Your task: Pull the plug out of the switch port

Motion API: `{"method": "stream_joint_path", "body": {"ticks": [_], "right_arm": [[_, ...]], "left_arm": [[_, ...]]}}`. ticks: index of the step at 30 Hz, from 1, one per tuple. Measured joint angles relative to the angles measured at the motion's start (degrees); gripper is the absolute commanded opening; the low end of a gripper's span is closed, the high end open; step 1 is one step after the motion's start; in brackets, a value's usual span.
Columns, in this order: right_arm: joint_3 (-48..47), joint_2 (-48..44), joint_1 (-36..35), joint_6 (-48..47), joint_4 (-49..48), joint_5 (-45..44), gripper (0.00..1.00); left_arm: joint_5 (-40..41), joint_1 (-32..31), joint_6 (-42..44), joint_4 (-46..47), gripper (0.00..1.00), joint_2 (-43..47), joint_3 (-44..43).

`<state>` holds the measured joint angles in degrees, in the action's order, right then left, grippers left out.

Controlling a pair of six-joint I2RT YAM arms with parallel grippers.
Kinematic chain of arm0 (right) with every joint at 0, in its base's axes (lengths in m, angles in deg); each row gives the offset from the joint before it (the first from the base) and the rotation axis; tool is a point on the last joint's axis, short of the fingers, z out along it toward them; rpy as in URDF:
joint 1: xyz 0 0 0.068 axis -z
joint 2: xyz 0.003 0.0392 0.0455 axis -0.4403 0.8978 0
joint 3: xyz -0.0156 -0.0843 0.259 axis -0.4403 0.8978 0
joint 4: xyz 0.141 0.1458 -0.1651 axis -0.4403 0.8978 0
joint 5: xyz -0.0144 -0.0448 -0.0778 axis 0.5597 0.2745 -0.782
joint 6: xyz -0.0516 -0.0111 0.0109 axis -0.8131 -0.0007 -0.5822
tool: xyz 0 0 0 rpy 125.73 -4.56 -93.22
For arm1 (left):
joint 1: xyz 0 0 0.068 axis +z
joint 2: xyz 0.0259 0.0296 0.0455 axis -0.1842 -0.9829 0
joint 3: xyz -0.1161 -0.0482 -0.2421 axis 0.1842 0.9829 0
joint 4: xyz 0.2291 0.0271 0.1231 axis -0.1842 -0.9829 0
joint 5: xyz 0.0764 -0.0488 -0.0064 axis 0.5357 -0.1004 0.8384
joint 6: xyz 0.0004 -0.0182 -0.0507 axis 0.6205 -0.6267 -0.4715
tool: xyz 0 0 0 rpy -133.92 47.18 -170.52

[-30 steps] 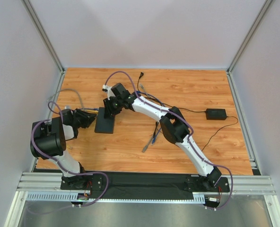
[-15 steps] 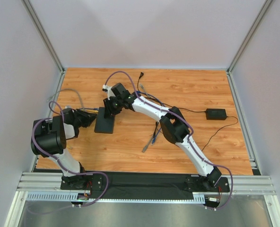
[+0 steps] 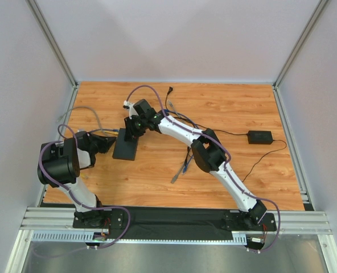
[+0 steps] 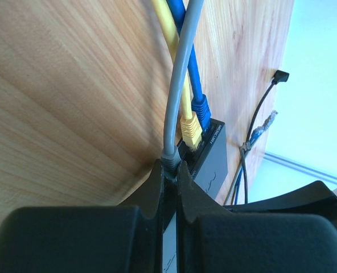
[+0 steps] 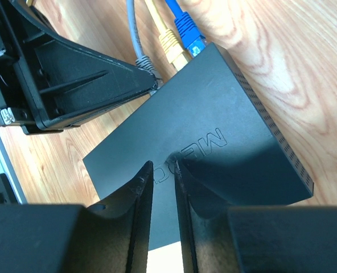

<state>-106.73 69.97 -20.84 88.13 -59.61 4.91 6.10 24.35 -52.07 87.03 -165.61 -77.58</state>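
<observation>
The switch (image 3: 126, 149) is a flat matte black box on the wooden table. Grey, yellow and blue plugs sit in ports along its narrow edge. My left gripper (image 4: 169, 168) is shut on the grey plug (image 4: 169, 158), which is still seated in its port next to the yellow plug (image 4: 191, 132) and the blue plug (image 4: 201, 111). My right gripper (image 5: 163, 165) stands tips-down on the switch's top face (image 5: 214, 131), its jaws a narrow gap apart with nothing between them. The right wrist view shows the left fingers (image 5: 83, 79) meeting at the grey plug (image 5: 147, 63).
A small black adapter brick (image 3: 259, 137) lies at the right with its thin lead. Loose blue and grey cables (image 3: 183, 165) trail across the middle of the table. A black cable end (image 3: 169, 91) lies near the back edge. Walls and aluminium posts enclose the table.
</observation>
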Motion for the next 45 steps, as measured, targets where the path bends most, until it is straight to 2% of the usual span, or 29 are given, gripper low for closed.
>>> {"method": "stream_joint_path", "body": {"ticks": [11,24,31,35,38,45], "right_arm": [[-1.5,1.1,0.9,3.6,0.8,0.0,0.22],[-4.3,2.7,1.7,4.2,1.5,1.3,0.23],[-4.7,3.0,2.9,3.9,1.5,1.5,0.23],[-4.9,3.0,2.6,1.4,1.6,2.2,0.33],[-5.3,2.9,2.0,-2.0,1.8,2.1,0.39],[-5.1,2.1,-1.7,-9.7,2.9,-0.5,0.39]], "left_arm": [[-1.1,1.1,-4.0,6.1,0.0,-2.1,1.9],[1.9,2.8,-0.3,1.9,0.0,3.8,4.4],[2.1,3.2,-0.4,6.7,0.0,2.5,6.0],[2.4,3.1,-2.3,12.2,0.0,0.7,7.7],[3.5,2.4,-2.7,11.7,0.0,1.5,8.2],[6.6,1.2,-2.6,6.2,0.0,7.1,10.1]]}}
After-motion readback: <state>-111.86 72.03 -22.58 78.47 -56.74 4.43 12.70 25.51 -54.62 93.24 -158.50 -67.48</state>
